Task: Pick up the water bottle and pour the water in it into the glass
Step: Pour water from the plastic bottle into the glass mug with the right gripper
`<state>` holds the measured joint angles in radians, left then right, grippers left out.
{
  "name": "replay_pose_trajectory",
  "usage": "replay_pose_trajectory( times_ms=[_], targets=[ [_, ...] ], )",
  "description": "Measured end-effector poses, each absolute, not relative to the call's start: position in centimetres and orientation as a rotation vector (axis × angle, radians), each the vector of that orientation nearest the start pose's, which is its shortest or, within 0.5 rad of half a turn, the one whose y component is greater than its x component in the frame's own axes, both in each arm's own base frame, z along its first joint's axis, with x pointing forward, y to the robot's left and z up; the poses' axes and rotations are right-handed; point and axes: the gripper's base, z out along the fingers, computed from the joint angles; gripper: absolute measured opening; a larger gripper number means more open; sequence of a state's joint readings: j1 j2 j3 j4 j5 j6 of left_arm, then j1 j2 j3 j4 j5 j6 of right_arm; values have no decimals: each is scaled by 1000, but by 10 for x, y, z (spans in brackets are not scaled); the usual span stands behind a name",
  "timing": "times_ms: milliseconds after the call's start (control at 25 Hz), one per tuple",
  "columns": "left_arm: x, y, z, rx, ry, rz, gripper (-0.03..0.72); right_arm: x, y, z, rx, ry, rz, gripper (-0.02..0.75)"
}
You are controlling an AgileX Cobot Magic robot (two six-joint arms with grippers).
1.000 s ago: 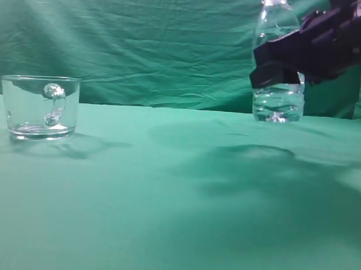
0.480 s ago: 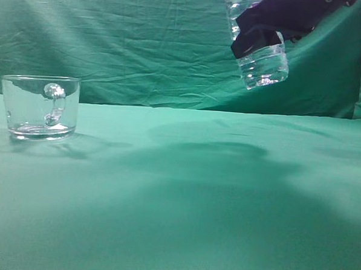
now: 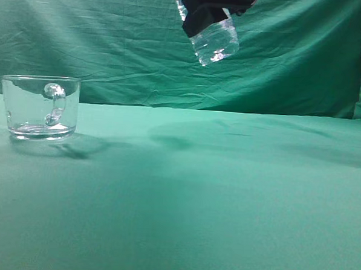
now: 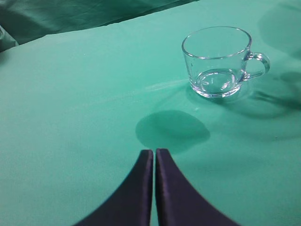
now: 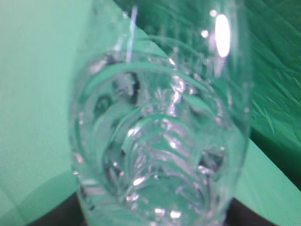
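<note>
My right tool point(image 3: 206, 14) is clamped on the water bottle point(image 3: 214, 42), tilted, high at 12 o'clock. The glass point(image 3: 40, 107) sits on the counter point(image 3: 225, 198) at 9 o'clock, well apart. Left tool point(image 4: 154, 157) is pressed together.

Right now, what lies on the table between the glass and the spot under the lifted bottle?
Nothing: in the exterior view only bare green cloth and shadows lie between the glass and the held water bottle.

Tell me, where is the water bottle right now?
The water bottle hangs tilted in the air near the top middle of the exterior view, held by the right gripper, well right of the glass mug.
</note>
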<state>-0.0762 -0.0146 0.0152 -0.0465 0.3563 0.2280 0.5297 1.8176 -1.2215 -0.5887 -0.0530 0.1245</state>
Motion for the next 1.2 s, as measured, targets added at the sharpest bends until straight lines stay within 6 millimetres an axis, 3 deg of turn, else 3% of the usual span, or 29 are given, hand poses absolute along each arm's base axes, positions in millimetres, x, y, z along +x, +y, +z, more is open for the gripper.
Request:
replay_pose_trajectory(
  times_ms=[600, 880, 1200],
  targets=[
    [52, -5, 177, 250, 1823, 61, 0, 377, 303, 207, -1312, 1646, -61, 279],
    [52, -5, 177, 250, 1823, 61, 0, 392, 316, 192, -1398, 1573, -146, 279],
    [52, -5, 177, 250, 1823, 61, 0, 392, 322, 181, -1580, 1400, -274, 279]
  ],
)
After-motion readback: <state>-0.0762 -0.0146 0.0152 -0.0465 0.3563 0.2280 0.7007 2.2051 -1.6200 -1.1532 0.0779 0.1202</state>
